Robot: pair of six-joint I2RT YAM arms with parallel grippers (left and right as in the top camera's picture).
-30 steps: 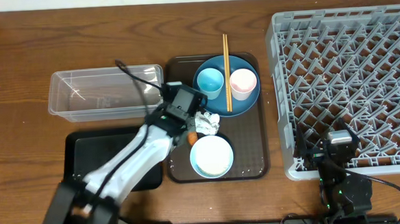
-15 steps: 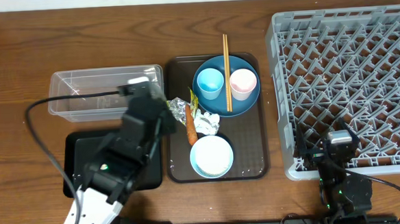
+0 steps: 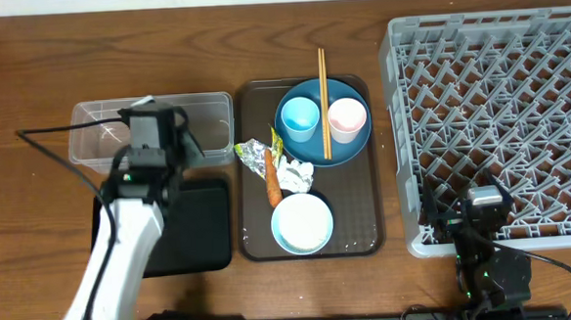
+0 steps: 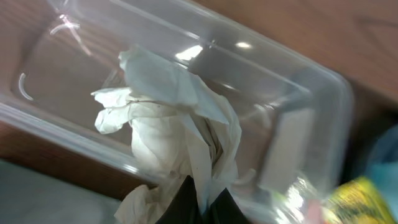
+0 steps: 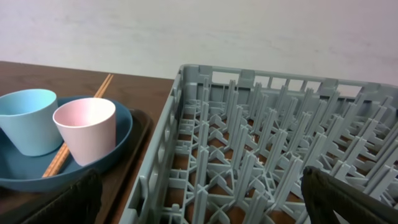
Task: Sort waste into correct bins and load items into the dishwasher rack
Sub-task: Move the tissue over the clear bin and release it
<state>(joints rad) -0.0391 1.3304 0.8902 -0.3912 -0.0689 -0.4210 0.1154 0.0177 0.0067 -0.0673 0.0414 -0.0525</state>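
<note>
- left arm [image 3: 124,252]: long white link, black boxy wrist housing
- thin black cable [image 3: 55,143] looping off that wrist
- left gripper [image 4: 194,208]: dark, narrow tips
- right arm [image 3: 488,252]: black, blocky, tiny green lights, black lead [image 3: 555,257]
- right fingers [image 5: 348,199]: broad, dark, matte

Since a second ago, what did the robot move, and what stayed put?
The left gripper swung left from the brown tray to above the clear tub, still pinching a white napkin. With the arm gone, the carrot and foil wrapper show. The right gripper, open by the rack, and the plate, blue cup, pink cup, chopsticks and bowl stayed put.
</note>
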